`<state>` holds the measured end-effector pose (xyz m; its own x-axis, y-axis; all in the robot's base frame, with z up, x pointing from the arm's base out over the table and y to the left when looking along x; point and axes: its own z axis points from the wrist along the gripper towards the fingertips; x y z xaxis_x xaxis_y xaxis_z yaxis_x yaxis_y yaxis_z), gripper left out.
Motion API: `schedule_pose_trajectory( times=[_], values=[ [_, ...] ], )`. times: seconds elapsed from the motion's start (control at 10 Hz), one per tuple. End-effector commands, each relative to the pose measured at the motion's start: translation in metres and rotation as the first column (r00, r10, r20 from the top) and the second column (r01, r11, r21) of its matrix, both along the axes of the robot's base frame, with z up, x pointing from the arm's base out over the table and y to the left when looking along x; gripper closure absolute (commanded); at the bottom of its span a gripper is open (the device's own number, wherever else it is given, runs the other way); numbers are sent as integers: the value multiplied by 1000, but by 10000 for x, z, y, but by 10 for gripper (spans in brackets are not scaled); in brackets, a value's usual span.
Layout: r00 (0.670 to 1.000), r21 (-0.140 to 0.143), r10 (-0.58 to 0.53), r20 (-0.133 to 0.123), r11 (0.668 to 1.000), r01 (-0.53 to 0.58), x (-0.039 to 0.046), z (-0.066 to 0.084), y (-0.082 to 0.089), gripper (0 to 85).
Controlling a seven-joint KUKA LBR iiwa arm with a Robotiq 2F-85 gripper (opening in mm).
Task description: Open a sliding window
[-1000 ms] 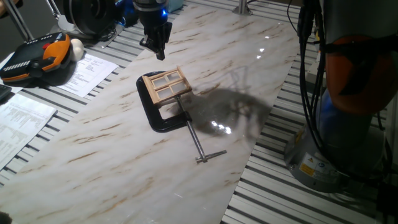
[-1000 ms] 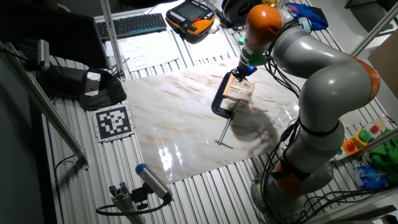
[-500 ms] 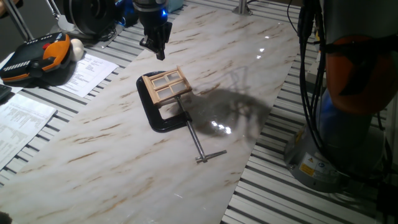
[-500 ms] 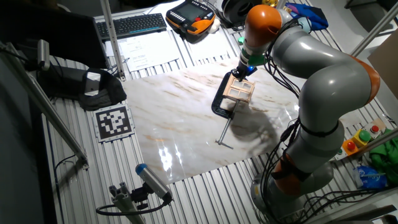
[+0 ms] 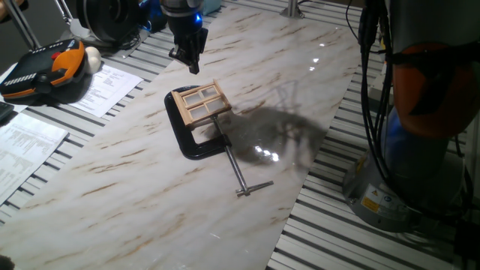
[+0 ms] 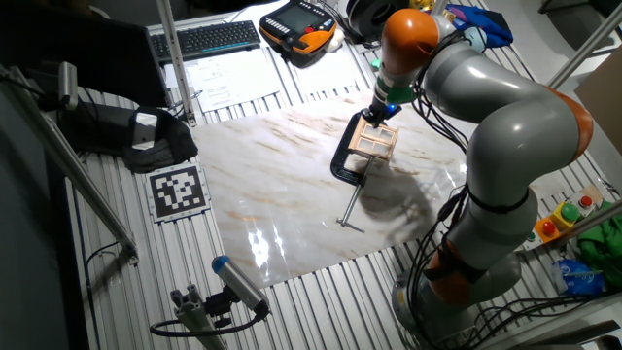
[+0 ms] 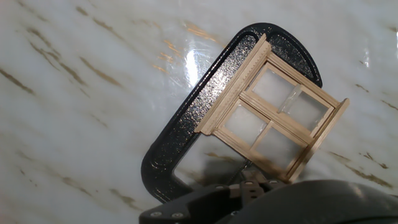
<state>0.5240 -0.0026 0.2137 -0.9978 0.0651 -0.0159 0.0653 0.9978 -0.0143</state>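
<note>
While the gripper hovers off the wood, these lines apply:
Window: the sliding window sits mid-table, held in the black C-clamp; from the hand camera it lies at about 3 o'clock.
Gripper: at 11 o'clock of the window, apart from it; fingers look close together, but I cannot tell spread from pressed.
Risk: a descent onto the fixed frame could jam the sash or twist the window in the clamp.
Risk: fingertips may skid on the thin bars.
Hidden: sash position and slide direction unclear.
</note>
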Motion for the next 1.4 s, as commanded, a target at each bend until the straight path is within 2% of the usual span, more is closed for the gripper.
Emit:
schedule_pose_trajectory(
  times=[0.0,0.5,0.7,1.0,1.3],
  values=[
    [1000,0,-2,2,1000,2,4,-38,-8,850],
    [1000,5,-20,1,1000,20,15,-285,-25,850],
    [1000,-1,-23,1,1000,23,1,-392,-49,850],
    [999,-24,-40,-5,999,40,8,-466,-92,850],
    [997,-23,-82,-13,996,82,8,-574,-126,850]
  ],
)
